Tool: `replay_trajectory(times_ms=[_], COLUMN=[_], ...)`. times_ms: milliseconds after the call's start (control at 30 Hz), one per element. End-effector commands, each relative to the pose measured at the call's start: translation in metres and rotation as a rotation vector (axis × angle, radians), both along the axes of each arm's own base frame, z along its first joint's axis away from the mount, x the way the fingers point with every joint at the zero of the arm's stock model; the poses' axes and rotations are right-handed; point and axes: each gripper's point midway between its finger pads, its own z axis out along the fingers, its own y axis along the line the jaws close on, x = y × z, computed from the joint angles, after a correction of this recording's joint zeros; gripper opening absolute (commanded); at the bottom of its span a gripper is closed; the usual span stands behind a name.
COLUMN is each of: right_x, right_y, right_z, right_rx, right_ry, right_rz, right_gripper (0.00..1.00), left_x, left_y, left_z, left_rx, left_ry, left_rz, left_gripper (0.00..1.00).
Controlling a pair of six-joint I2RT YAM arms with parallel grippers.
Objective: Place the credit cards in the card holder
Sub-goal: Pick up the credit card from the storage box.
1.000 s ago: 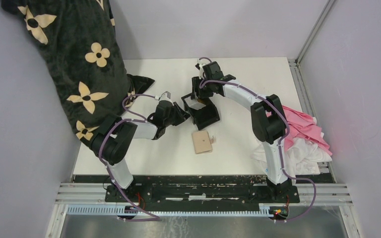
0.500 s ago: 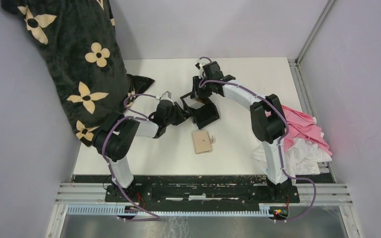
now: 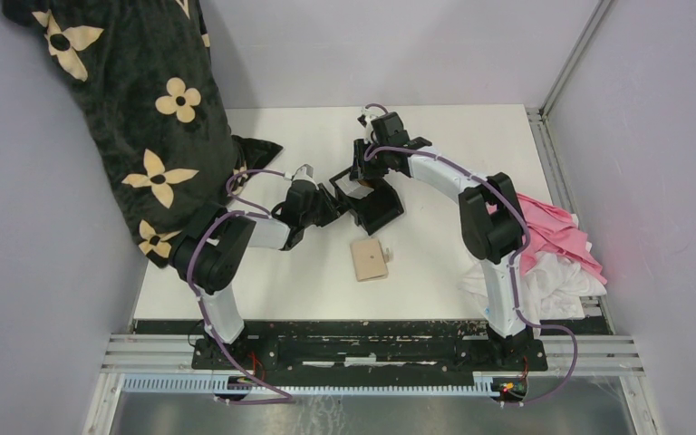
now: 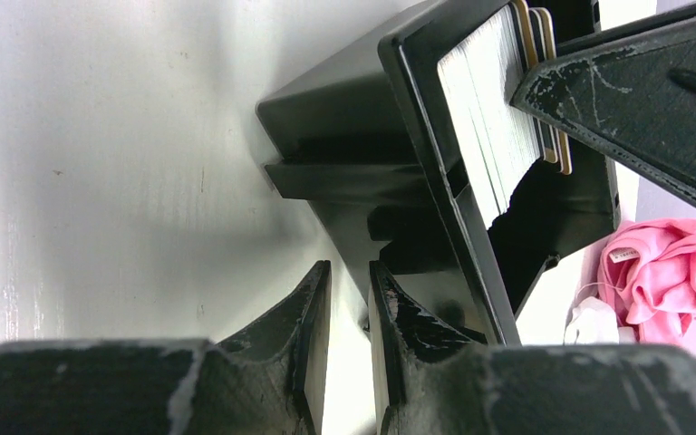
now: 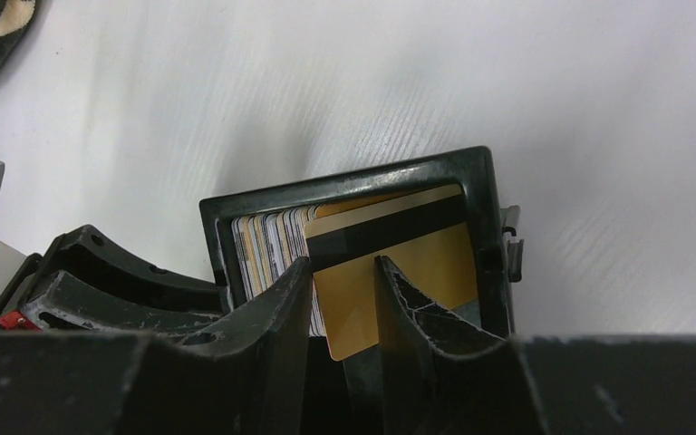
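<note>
The credit cards [image 5: 267, 249] stand packed on edge in one compartment of a black tray [image 5: 353, 178], with their pale edges [image 4: 494, 127] also showing in the left wrist view. A golden-yellow card [image 5: 417, 263] with a dark stripe leans out in front of the stack. My right gripper [image 5: 340, 267] hangs over it with its jaws a little apart, the card's face showing in the gap. My left gripper [image 4: 349, 272] is nearly shut beside the tray's [image 4: 335, 118] left side. The tan card holder [image 3: 370, 259] lies flat, nearer than the tray [image 3: 382, 210]. Both grippers, left [image 3: 333, 201] and right [image 3: 360, 178], meet at the tray.
A dark blanket with cream flowers [image 3: 136, 109] hangs over the table's far left. Pink and white cloths [image 3: 553, 254] are heaped at the right edge, and the pink cloth [image 4: 662, 281] also shows beyond the tray. Grey walls close in the table on three sides.
My right gripper's jaws have narrowed around the golden-yellow card. My left gripper has edged slightly closer to the tray. The card holder has not moved.
</note>
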Motion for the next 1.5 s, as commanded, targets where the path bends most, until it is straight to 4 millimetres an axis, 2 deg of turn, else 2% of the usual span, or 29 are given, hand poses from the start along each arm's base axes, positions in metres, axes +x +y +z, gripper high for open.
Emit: replay_trajectory(times_ms=[0, 267, 967, 1267, 1467], right_x=[-0.006, -0.009, -0.013, -0.016, -0.021], right_y=[0.007, 0.005, 0.0, -0.02, -0.033], right_z=[0.036, 0.045, 0.059, 0.064, 0.068], right_rx=[0.045, 0.052, 0.026, -0.117, -0.22], right_ry=[-0.049, -0.061, -0.095, -0.161, -0.206], right_rz=[0.013, 0.012, 0.005, -0.023, -0.046], right_gripper=[0.37, 0.36, 0.2, 0.12, 0.01], left_x=[0.015, 0.015, 0.013, 0.01, 0.007], left_y=[-0.009, -0.008, -0.007, -0.003, 0.006], left_z=[0.024, 0.025, 0.029, 0.034, 0.043], left_rx=[-0.014, -0.017, -0.017, -0.013, 0.002], left_ry=[-0.093, -0.093, -0.097, -0.109, -0.132], left_rz=[-0.034, -0.032, -0.033, -0.021, 0.005], left_gripper=[0.29, 0.28, 0.28, 0.28, 0.29])
